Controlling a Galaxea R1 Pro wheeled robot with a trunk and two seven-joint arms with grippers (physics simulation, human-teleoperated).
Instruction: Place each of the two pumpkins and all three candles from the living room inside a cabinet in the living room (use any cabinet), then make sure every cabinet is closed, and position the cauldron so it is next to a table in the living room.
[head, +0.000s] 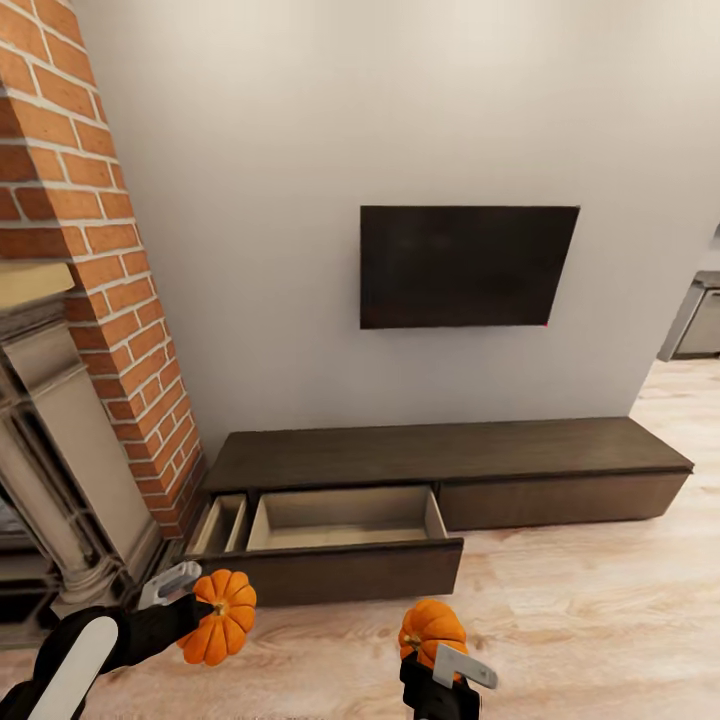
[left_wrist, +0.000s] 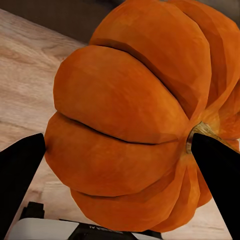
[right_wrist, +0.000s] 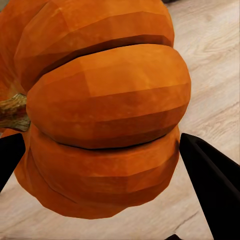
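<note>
Ahead of me a plain pale grey wall (head: 300, 150) fills most of the head view, with a red brick fireplace column (head: 90, 250) at its left and a light wood plank floor (head: 600, 620) below. Against the wall base stands the long, low, dark brown wood cabinet (head: 450, 455); its wide left drawer (head: 345, 520) is pulled open, showing a pale beige interior, and a narrow compartment just beside it at the left end is open as well, while the right drawer front sits flush. A flat black rectangular screen (head: 468, 266) is mounted on the wall above the cabinet. My left gripper (head: 195, 600) holds the first squat ribbed orange pumpkin (head: 220, 617) in front of the open drawer's left corner, above the floor; in the left wrist view the black fingers (left_wrist: 20, 180) press both sides of this pumpkin (left_wrist: 130, 115). My right gripper (head: 440, 660) holds the second ribbed orange pumpkin (head: 432, 628) in front of the drawer's right corner; in the right wrist view the fingers (right_wrist: 210, 185) clamp its flanks (right_wrist: 100, 105), stem pointing sideways.
</note>
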